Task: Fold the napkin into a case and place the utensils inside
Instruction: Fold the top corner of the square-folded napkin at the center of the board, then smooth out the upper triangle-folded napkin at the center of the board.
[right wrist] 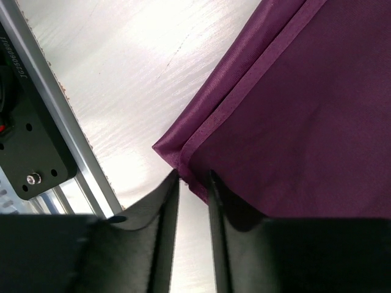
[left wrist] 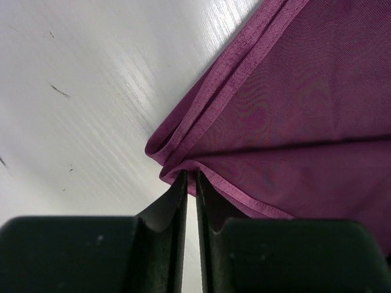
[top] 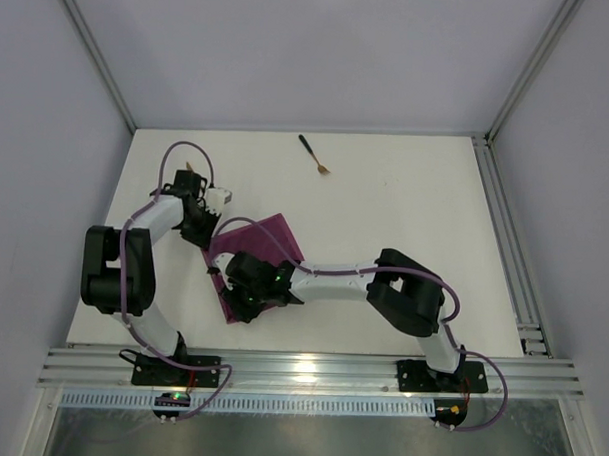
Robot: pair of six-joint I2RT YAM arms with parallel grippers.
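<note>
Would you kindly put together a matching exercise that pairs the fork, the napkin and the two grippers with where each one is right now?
Things:
1. fork
2. napkin
3. left gripper
4. right gripper

Places:
A. at the napkin corner beside the metal rail
B. alone at the far side of the table
C. at the napkin's layered corner, farther from the rail
D. lying mid-table, between both grippers

Pairs: 1-B; 2-D; 3-C; 4-A
</note>
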